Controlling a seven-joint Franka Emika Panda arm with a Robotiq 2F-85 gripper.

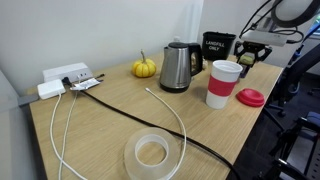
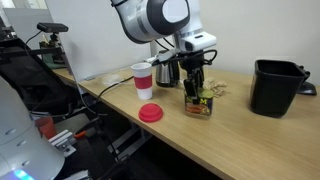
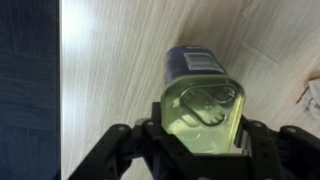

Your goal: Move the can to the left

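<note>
**Gripper lowered over the can at the table's right end**

The small squat rounded-rectangular tin can with a dark blue and yellow label is held upright just above the pale wooden table (image 1: 110,125). In an exterior view it is just right of the flat red plastic lid (image 2: 150,113). The tall white-and-red paper cup (image 2: 142,80) is further left. The brushed-steel kettle (image 2: 168,70) stands beyond the can, toward the far left. A black rectangular bin (image 2: 275,88) stands well apart on the right.

The black Robotiq gripper (image 2: 196,90) hangs straight down over the can, with its tips reaching the can's upper part. In the wrist view the can's metal top with its pull tab fills the space between the dark fingers (image 3: 262,142), which sit close along both sides. They press on the can.

In an exterior view the far edge of the table carries a black rectangular bin with white lettering (image 1: 218,45), next to the kettle. A small yellow pumpkin (image 1: 145,68) lies to the left of the kettle, and a white power strip (image 1: 65,75) lies at the far left. A clear roll of tape (image 1: 152,152) lies at the near edge.
</note>
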